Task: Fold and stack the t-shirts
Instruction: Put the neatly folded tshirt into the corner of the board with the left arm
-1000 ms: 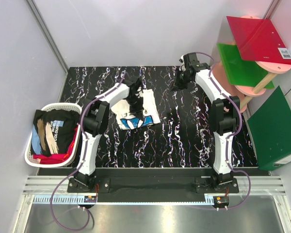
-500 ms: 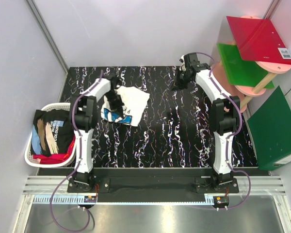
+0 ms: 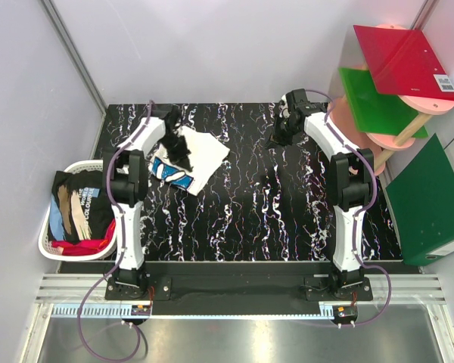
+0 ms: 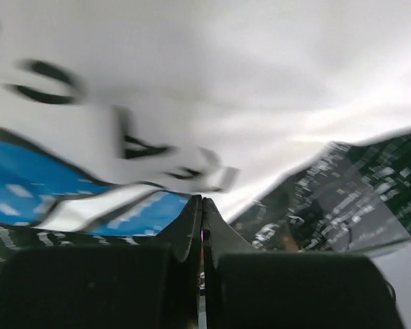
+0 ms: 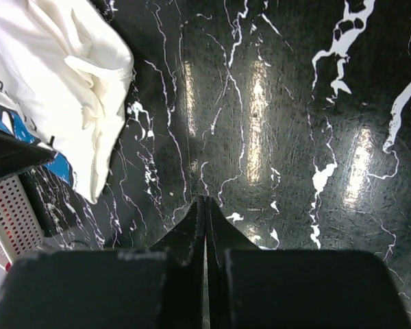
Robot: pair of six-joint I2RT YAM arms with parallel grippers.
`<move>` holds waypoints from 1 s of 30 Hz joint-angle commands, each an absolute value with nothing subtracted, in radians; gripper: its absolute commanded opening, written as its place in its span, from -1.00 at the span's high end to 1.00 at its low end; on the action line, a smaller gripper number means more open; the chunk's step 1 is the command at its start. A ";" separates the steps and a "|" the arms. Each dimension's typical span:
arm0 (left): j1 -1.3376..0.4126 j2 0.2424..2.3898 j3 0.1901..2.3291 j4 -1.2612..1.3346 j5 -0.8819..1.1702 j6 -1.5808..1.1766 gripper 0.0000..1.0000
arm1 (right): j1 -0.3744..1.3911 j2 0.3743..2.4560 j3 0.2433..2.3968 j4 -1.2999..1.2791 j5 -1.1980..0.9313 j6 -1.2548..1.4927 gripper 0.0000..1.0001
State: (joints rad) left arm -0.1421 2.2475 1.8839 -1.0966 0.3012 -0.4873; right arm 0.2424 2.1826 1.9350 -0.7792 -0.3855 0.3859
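Here the left hand (image 4: 202, 203) pinches the cream-white t-shirt (image 3: 206, 153); the right hand (image 5: 205, 201), closed empty, hovers apart.

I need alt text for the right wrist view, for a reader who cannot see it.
The right gripper, shut and empty, hangs over a black white-veined table. A crumpled cream-white t-shirt with a blue print lies at upper left.

Hauled the cream-white t-shirt (image 3: 208, 151) left and back across the surface (image 3: 272, 212), toward the far-left corner. Swung the left gripper (image 3: 179, 147) the same way, pinched on the cloth. Brought the blue print (image 3: 170, 171) round to the near-left edge.
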 commanded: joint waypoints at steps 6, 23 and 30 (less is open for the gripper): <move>-0.290 2.169 2.006 -0.977 0.489 -0.521 1.00 | 0.244 2.106 1.908 -0.730 -0.405 0.406 1.00; -0.347 2.482 2.186 -0.948 0.380 -0.637 1.00 | 0.244 2.095 1.875 -0.683 -0.423 0.449 1.00; -0.304 2.503 2.183 -0.951 0.289 -0.673 1.00 | 0.244 2.079 1.855 -0.673 -0.420 0.449 1.00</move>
